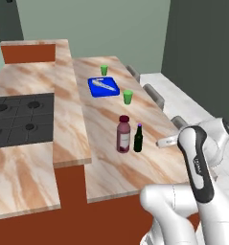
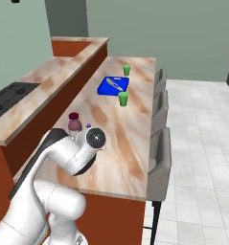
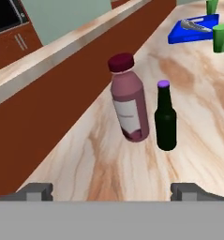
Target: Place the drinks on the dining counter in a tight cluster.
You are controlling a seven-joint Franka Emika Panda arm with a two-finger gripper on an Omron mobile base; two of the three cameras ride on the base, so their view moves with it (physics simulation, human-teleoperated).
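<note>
The two drinks stand upright and just beside each other on the long beige-pink marble dining counter with rust veins (image 1: 111,162): the stout maroon bottle with a pale label (image 1: 123,134) and the slim dark green bottle with a purple cap (image 1: 138,139); their long axes run vertical, caps up, though the hand view is tilted and makes them seem to lean. I judge that pair already placed as the cluster; a third drink is not in view, so the task looks done, with no more bottles to bring in close.

The two-finger gripper (image 3: 112,191) hangs low over the counter, short of the bottles and facing them; its small dark fingertips (image 3: 36,191) stand wide apart with nothing between them, so it is spread and empty.

Farther along the same counter lie a flat blue cutting board with a pale utensil on it (image 1: 103,86) and two small green cups (image 1: 128,97), well apart from the bottles; they are not part of the job.
</note>
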